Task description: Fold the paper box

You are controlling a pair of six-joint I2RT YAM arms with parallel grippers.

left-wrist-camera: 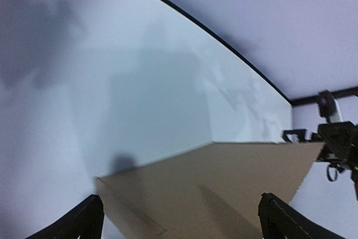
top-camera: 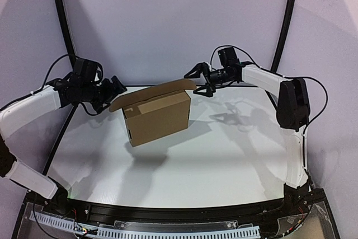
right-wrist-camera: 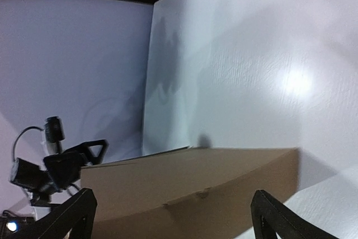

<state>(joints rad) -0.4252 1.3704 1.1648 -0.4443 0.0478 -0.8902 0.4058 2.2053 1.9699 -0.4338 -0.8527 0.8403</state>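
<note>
One box [top-camera: 159,117] of plain brown cardboard, rectangular, stands on the white matte surface [top-camera: 224,155], toward the far side. Its lid flap [top-camera: 151,94] is raised, not closed. Of the two hands, the left hand [top-camera: 116,89] is at the flap's left end and the right hand [top-camera: 200,84] at its right end. Both have their fingers wide apart and clamp nothing.
</note>
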